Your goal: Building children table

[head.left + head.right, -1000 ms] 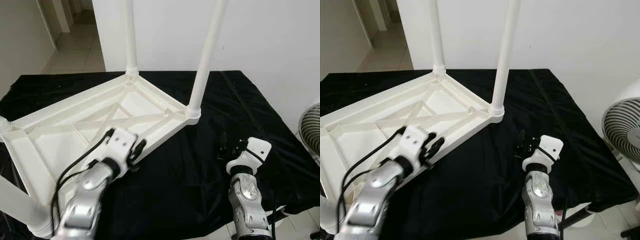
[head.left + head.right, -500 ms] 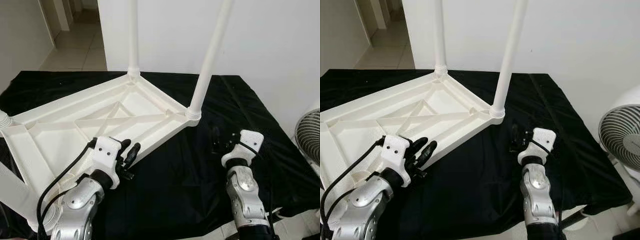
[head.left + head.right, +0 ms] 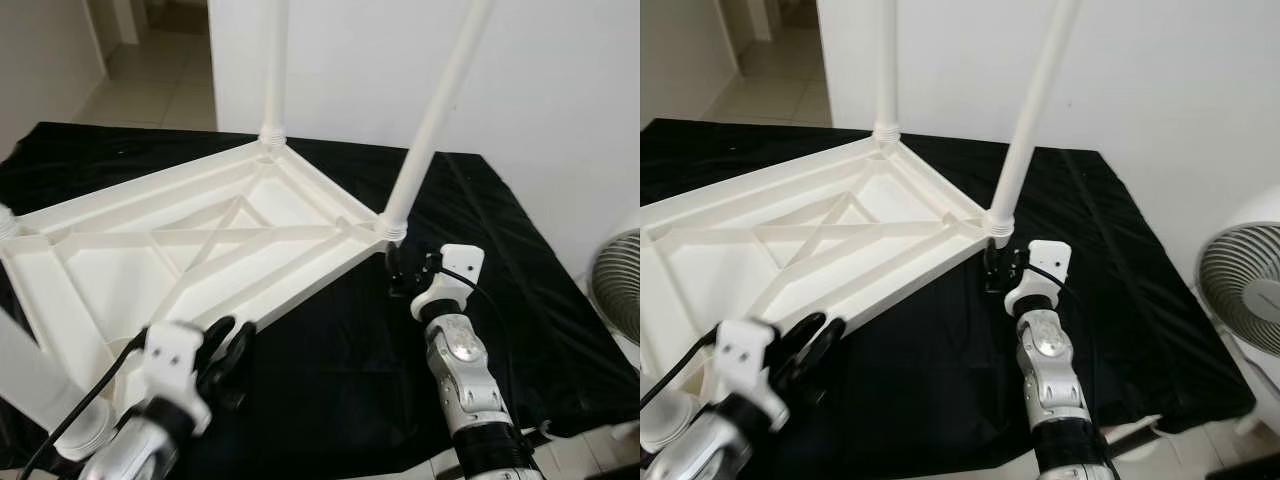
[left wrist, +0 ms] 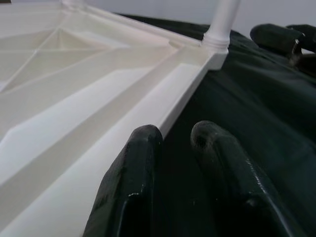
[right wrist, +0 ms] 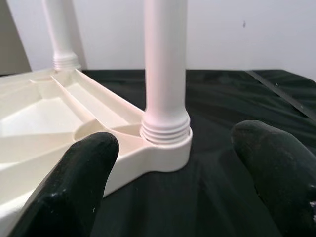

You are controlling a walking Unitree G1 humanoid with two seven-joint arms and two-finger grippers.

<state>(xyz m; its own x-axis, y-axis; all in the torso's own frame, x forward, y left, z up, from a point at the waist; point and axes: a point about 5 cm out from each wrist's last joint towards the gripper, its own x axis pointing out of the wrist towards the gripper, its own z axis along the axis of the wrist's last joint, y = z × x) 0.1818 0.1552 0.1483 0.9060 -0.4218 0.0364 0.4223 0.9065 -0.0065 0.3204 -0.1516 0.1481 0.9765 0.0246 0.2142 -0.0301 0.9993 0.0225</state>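
A white plastic children's table (image 3: 190, 250) lies upside down on a table covered with a black cloth (image 3: 330, 350), its ribbed underside facing up and taking up the left and middle of the cloth. Two white legs stand upright in its far corners: one leg at the far corner (image 3: 274, 70) and another at the right corner (image 3: 430, 130), which is screwed into a threaded socket (image 5: 165, 131). More leg ends show at the near left edge (image 3: 30, 390). The right gripper (image 3: 403, 272) is just beside the base of the right-corner leg, its jaws spread wide with both fingers still short of the socket, holding nothing. The left gripper (image 3: 228, 352) sits low at the near edge of the upturned top, its jaws close together with a narrow gap and nothing between them, one finger (image 4: 131, 182) just beside the white rim. A fan (image 3: 1245, 300) stands on the floor at the far right.
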